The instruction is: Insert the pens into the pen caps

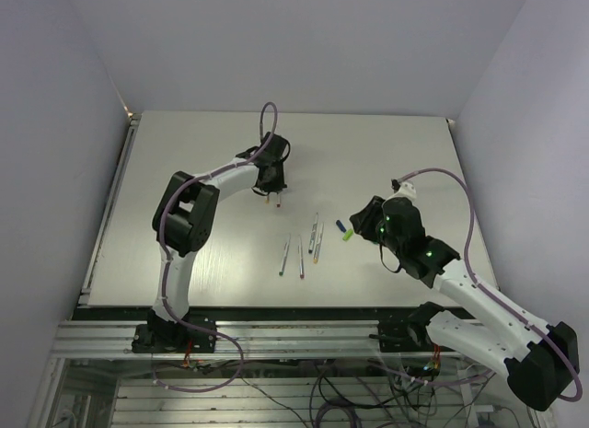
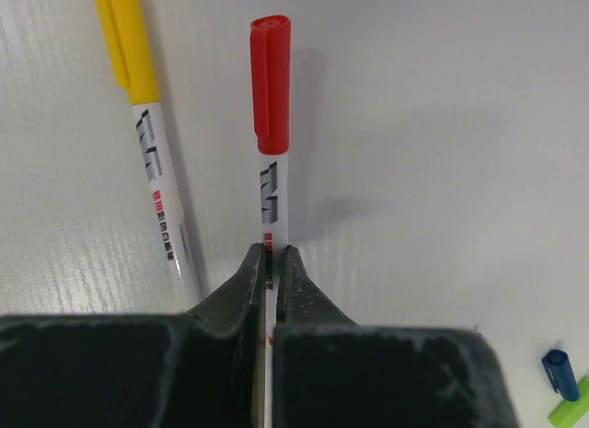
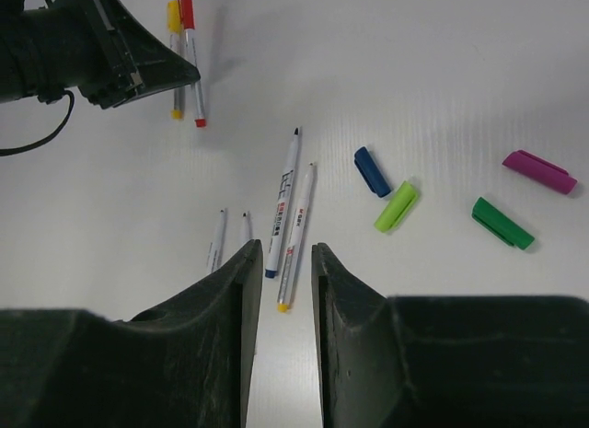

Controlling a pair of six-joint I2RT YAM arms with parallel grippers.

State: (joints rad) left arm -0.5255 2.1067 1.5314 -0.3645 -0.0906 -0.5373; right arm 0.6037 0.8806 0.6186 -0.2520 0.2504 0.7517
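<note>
On the white table (image 1: pixel 184 170), six pens were seen. Far back, the left gripper (image 2: pixel 271 255) was clenched on the red-capped pen (image 2: pixel 270 87). The pen was pinched low on its white barrel between the two black fingers (image 2: pixel 241 290), and its red cap was pointed away from them. It could not be told whether this pen was touching the table. Just beside it, the yellow-capped pen (image 2: pixel 138 97) was laid flat, almost side by side with the red one.

Nearer the middle, four bare pens were laid out. A blue-ended pen (image 3: pixel 283 202) and an orange-ended pen (image 3: pixel 296 230) were set close together, both pointing the same way. Two more bare pens (image 3: pixel 217 239) were laid just to the left of them in the right wrist view, partly hidden behind a finger of the right gripper (image 3: pixel 285 253).

Off to the other side of the bare pens, four loose caps were spread. The blue cap (image 3: pixel 373 171) and the light green cap (image 3: pixel 397 206) were laid almost touching. The dark green cap (image 3: pixel 502 223) and the magenta cap (image 3: pixel 539 171) were laid farther out, apart from each other.

The right gripper was hung beside the bare pens. Its jaws were parted, and nothing was held between them.
</note>
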